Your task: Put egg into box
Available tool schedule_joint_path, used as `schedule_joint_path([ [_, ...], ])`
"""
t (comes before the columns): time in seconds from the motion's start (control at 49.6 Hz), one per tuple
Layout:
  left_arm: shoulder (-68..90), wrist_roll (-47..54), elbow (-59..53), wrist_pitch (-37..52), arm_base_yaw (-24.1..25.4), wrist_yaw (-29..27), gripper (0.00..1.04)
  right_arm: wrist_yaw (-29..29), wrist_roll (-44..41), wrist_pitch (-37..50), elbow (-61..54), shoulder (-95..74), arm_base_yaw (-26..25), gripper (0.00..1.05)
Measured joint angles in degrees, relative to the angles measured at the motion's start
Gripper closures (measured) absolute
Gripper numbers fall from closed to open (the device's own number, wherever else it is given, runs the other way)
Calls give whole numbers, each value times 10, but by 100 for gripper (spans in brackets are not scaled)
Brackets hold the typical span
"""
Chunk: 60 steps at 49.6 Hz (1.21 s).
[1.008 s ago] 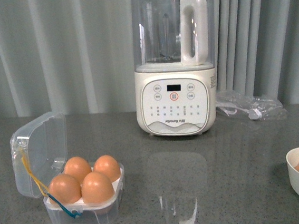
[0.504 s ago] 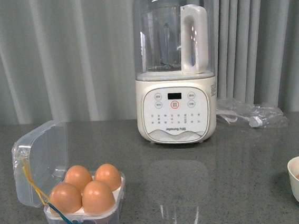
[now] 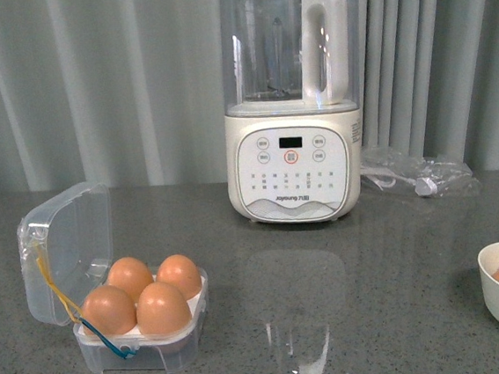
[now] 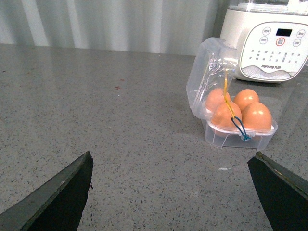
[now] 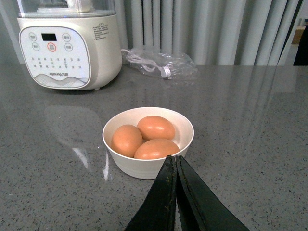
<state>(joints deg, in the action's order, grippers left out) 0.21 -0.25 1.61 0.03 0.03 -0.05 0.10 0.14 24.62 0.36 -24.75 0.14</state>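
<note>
The left claw (image 4: 172, 156) hangs above the grey desk (image 3: 374, 290) with its two dark fingers (image 4: 57, 192) spread wide and nothing between them. Ahead of it, well apart, stands the box (image 4: 226, 138), its clear lid (image 4: 211, 72) swung up and standing open on the side nearer this claw, with a yellow and blue elastic loop (image 4: 233, 115) hanging down across the front. Four brown eggs (image 4: 256, 117) fill the white tray, one to each hole, so the egg of the task cannot be told from its neighbours. In the front view the same box (image 3: 160, 355) shows all four eggs (image 3: 162, 308) seated upright, and neither arm appears there. The right claw (image 5: 173, 159) is pressed together to a narrow point, its fingers touching and gripping nothing. Just ahead of its tip sits a round white bowl (image 5: 144, 171) holding three more brown eggs (image 5: 156, 127), lying against one another. Farther beyond the bowl from this claw stands a cream blender (image 5: 67, 53) with a clear jug, and beside that a crumpled plastic bag (image 5: 159, 62) with a white cord inside. A pale pleated curtain (image 3: 89, 79) closes off the far edge of the desk.
</note>
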Motion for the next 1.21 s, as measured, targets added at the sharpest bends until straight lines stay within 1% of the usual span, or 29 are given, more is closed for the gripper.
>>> schedule_joint_path([
  [0.322,0,0,0,0,0,0,7,0,0,-90,0,93,0,101],
  [0.605,0,0,0,0,0,0,7,0,0,-143,0,146,0,101],
  [0.625,0,0,0,0,0,0,7,0,0,-155,0,157,0,101],
  [0.685,0,0,0,0,0,0,7,0,0,-236,0,217,0,101],
  [0.705,0,0,0,0,0,0,7,0,0,-242,0,227,0,101],
  [0.927,0,0,0,0,0,0,7,0,0,-246,0,245,0,101],
  [0.967,0,0,0,0,0,0,7,0,-1,-246,0,245,0,95],
  [1.068,0,0,0,0,0,0,7,0,-1,-246,0,245,0,72],
  [1.128,0,0,0,0,0,0,7,0,-1,-246,0,245,0,62],
  [1.149,0,0,0,0,0,0,7,0,-1,-246,0,245,0,56],
  [1.169,0,0,0,0,0,0,7,0,-1,-246,0,245,0,55],
  [1.209,0,0,0,0,0,0,7,0,-1,-246,0,245,0,48],
])
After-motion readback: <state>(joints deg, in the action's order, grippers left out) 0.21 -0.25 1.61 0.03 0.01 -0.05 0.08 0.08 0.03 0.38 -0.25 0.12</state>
